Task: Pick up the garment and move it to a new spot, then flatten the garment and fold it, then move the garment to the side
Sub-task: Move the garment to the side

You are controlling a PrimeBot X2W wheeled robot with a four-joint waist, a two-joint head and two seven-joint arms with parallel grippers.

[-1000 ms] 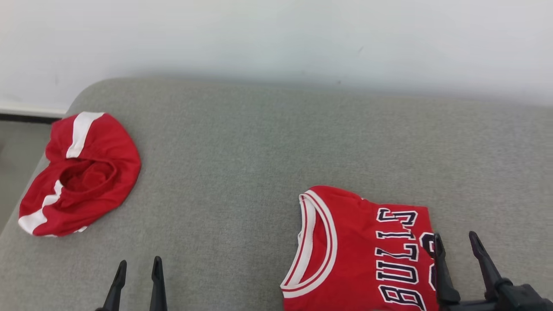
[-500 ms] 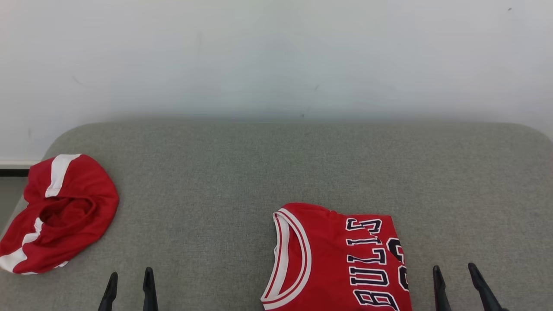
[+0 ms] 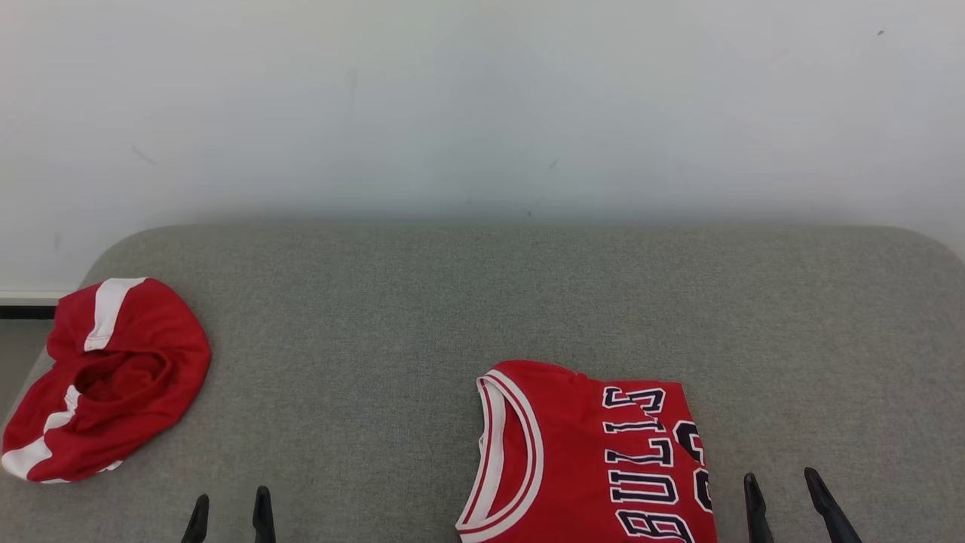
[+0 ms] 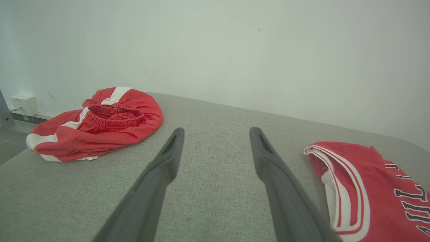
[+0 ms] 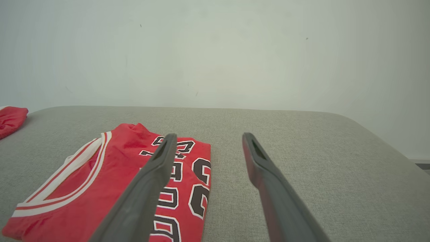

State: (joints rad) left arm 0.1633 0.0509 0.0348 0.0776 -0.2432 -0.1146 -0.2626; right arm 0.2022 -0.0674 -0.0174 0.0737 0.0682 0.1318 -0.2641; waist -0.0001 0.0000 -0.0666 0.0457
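Backed the right pincer (image 3: 779,477) off the red jersey (image 3: 580,460) since a second ago: then across the jersey's right edge by the lettering, now just right of that edge and apart from the cloth. Tilted the head camera as well, hence more wall and the whole scene lower in the head view; cannot tell any shift of the jersey itself from that.

Behind the jersey, plain white wall (image 3: 482,105) with faint scuffs. Under the jersey, wide grey fabric-covered table (image 3: 422,302), rounded at both far corners, back edge at the wall. Far left of the jersey, past the table's corner, a strip of grey floor (image 3: 11,354) and a dark skirting line (image 3: 26,311); in the left wrist view, a white wall socket (image 4: 22,104) there too.

Broad bare fabric behind the jersey up to the wall, right of it to the rounded corner, and left of it as far as the shorts.

Jersey folded flat on the near side of the table, neckline to the left, dark lettering to the right. Well left of the jersey, at the table's left edge, red shorts (image 3: 113,377) with white stripes, crumpled, waistband gaping.

Right pincer spread wide, holding nothing. Left pincer (image 3: 231,498) left of the jersey, between it and the shorts, likewise spread wide and empty.
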